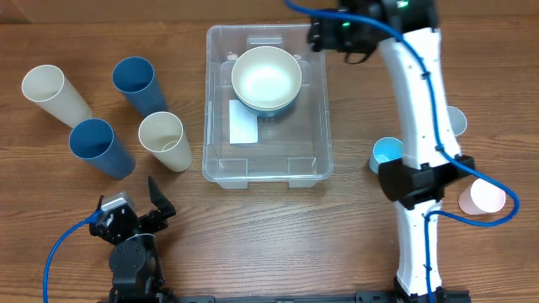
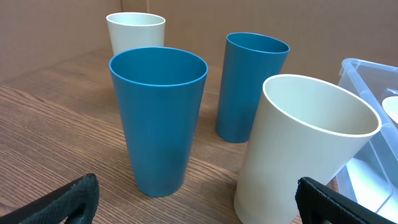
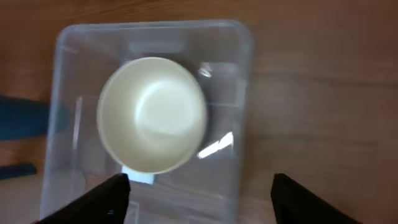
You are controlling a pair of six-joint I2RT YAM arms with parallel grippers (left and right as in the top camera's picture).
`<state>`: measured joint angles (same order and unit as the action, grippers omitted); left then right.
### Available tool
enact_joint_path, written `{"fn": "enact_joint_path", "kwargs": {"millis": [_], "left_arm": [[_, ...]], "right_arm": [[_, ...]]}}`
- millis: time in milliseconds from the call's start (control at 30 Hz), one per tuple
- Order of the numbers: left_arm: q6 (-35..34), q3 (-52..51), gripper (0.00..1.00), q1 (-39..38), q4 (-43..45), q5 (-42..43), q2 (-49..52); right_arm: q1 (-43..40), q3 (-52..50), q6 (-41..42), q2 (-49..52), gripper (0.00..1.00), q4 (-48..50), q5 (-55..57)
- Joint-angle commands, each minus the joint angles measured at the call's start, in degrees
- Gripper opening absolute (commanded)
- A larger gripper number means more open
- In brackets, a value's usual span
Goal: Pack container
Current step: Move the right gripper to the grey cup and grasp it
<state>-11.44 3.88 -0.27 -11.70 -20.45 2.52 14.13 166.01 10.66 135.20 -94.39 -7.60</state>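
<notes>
The clear container sits top centre of the overhead view, a cream bowl inside its upper half. The right gripper hangs above it, jaws wide, empty. The left gripper, lower left, gapes wide and empty before a blue cup

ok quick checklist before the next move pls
1. cream bowl upright inside the container: ok
2. right end effector open, holding nothing: ok
3. left end effector open, empty: ok
4. free floor in the container beside the bowl: ok
5. tall cups packed: not ok, all four stand outside it
6. light blue item by the right arm identified: cannot tell, partly hidden
</notes>
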Motion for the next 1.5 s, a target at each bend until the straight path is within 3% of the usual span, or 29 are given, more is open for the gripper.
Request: {"fn": "enact_joint_path", "kwargs": {"millis": [0, 333, 600, 900, 1467], "left_arm": [[1.2, -0.1, 1.0, 0.3, 0.0, -1.1, -0.3], [1.2, -0.1, 1.0, 0.3, 0.0, -1.1, -0.3], [1.2, -0.1, 1.0, 0.3, 0.0, -1.1, -0.3], [1.2, -0.1, 1.0, 0.3, 0.0, -1.1, -0.3], [1.2, -0.1, 1.0, 0.3, 0.0, -1.1, -0.3]], "right_arm": [[-6.5, 1.0, 3.1, -1.3, 0.79, -2.7, 2.0], [-15.2, -0.2, 3.1, -10.2, 0.85, -2.7, -0.9], [-24.6, -19.8, 4.6, -21.2, 0.87, -2.7, 4.5], [-33.6, -37.2, 4.6, -22.5, 0.87, -1.8, 6.6], [-37.4, -69.9, 8.1, -22.4, 0.86, 22.9, 7.1]]}}
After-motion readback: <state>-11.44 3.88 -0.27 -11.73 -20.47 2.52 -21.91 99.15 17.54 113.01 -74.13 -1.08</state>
